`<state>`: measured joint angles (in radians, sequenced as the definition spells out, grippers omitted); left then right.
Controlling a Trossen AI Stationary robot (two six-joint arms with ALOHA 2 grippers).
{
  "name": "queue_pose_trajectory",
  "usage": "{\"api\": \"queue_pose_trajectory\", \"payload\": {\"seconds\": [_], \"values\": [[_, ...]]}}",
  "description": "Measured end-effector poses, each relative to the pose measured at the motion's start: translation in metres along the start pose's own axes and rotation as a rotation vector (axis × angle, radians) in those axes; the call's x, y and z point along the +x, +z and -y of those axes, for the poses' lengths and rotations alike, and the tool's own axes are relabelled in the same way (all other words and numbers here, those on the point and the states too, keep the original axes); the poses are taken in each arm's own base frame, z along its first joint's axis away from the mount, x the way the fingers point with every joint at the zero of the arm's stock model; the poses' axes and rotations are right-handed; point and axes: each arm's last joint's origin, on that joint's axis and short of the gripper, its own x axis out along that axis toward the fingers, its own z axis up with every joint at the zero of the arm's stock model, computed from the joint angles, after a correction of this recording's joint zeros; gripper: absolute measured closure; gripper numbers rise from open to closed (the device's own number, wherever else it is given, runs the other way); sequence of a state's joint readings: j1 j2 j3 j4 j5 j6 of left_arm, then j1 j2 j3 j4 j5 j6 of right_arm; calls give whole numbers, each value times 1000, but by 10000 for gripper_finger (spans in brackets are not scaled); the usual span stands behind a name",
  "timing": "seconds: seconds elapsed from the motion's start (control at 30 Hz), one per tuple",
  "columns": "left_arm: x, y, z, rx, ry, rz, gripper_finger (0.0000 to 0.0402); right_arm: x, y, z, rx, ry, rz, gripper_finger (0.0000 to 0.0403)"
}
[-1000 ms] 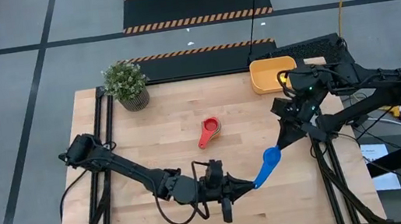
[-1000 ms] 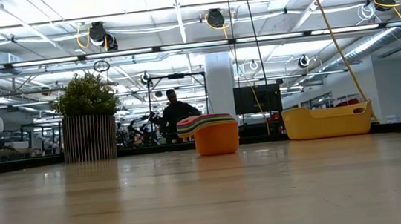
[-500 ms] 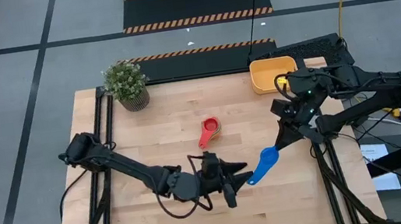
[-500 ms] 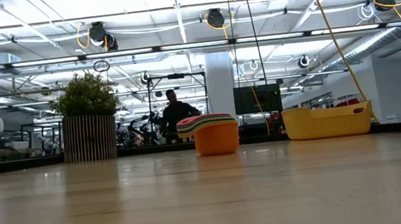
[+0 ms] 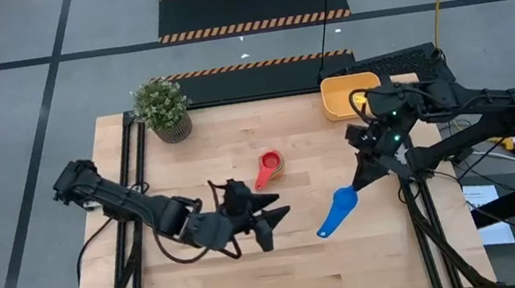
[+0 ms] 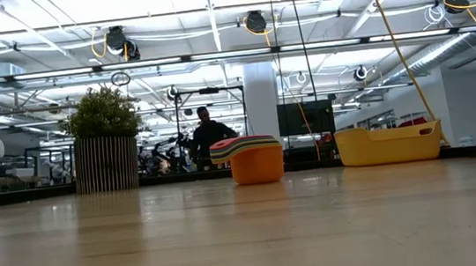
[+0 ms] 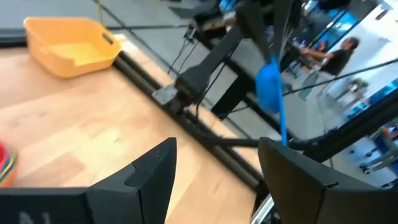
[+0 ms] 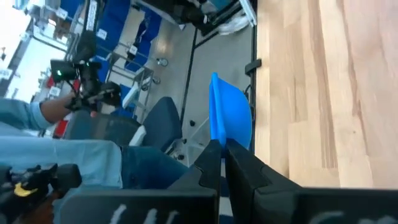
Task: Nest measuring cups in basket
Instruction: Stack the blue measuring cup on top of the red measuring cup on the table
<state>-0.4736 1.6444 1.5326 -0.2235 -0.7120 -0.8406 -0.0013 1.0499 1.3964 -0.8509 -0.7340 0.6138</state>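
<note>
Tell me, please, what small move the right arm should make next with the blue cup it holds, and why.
Probably carry the blue cup toward the stack of cups at mid-table and lower it in. The right gripper is shut on its rim, and the left gripper stands open and apart from it, so the handover looks done. The stack sits outside the basket, so nesting seems to come first.

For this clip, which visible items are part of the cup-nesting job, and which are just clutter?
Job items:
blue cup, held by the right gripper
stacked cups
basket
left gripper, jaws open and empty

Just there:
potted plant
</note>
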Motion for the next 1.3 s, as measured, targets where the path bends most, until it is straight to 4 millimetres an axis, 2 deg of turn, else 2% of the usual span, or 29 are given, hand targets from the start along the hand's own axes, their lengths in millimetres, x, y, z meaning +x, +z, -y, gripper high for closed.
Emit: {"api": "queue_pose_trajectory", "payload": {"seconds": [0.23, 0.43, 0.6, 0.8, 0.93, 1.13, 1.3], "values": [[-7, -10, -11, -41, 103, -96, 176, 5, 15, -4, 41, 94, 43, 403], [-20, -29, -23, -100, 242, -218, 176, 17, 32, 8, 84, 132, 24, 403], [-31, -40, -27, -80, 295, -297, 176, 28, 54, 18, 81, 144, 25, 403], [-47, -52, -30, -46, 355, -404, 176, 28, 86, 31, 39, 128, 66, 403], [-51, -61, -35, -63, 389, -447, 176, 25, 104, 50, 22, 143, 68, 403], [-54, -71, -38, -131, 414, -484, 176, 21, 120, 96, 36, 149, 52, 403], [-54, -74, -39, -220, 434, -506, 176, 19, 132, 137, 95, 218, 25, 403]]}}
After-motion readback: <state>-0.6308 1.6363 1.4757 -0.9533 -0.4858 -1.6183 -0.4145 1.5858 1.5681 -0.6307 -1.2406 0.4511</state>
